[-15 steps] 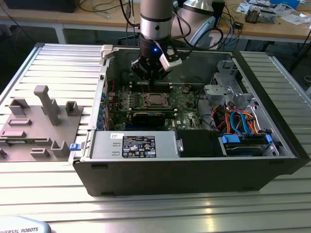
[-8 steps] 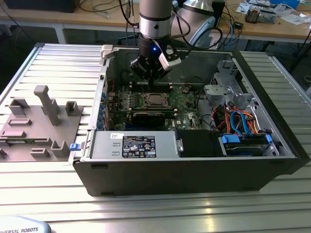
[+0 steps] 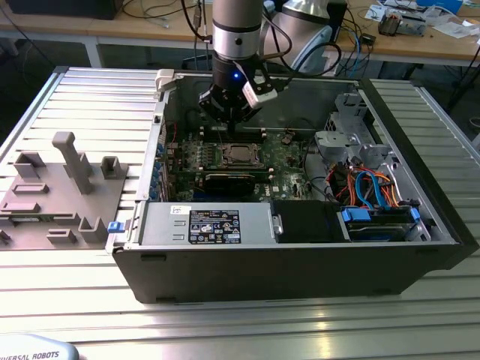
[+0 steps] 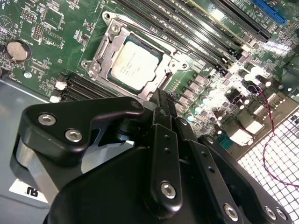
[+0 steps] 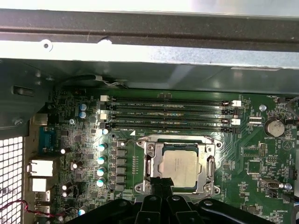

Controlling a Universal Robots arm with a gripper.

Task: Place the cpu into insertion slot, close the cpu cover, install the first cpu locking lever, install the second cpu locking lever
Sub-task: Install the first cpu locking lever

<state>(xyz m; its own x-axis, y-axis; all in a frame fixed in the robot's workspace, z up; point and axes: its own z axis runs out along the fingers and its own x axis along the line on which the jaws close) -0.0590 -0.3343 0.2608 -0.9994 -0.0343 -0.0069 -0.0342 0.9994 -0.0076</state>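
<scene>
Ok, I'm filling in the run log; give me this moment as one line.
cpu: in insertion slot | cpu cover: down | tool: shut, empty, at cover's edge

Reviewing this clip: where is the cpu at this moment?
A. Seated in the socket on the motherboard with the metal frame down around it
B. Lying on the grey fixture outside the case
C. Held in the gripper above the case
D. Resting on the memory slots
A: both wrist views show the cpu seated in the insertion slot, with the cpu cover lying flat around it.
</scene>
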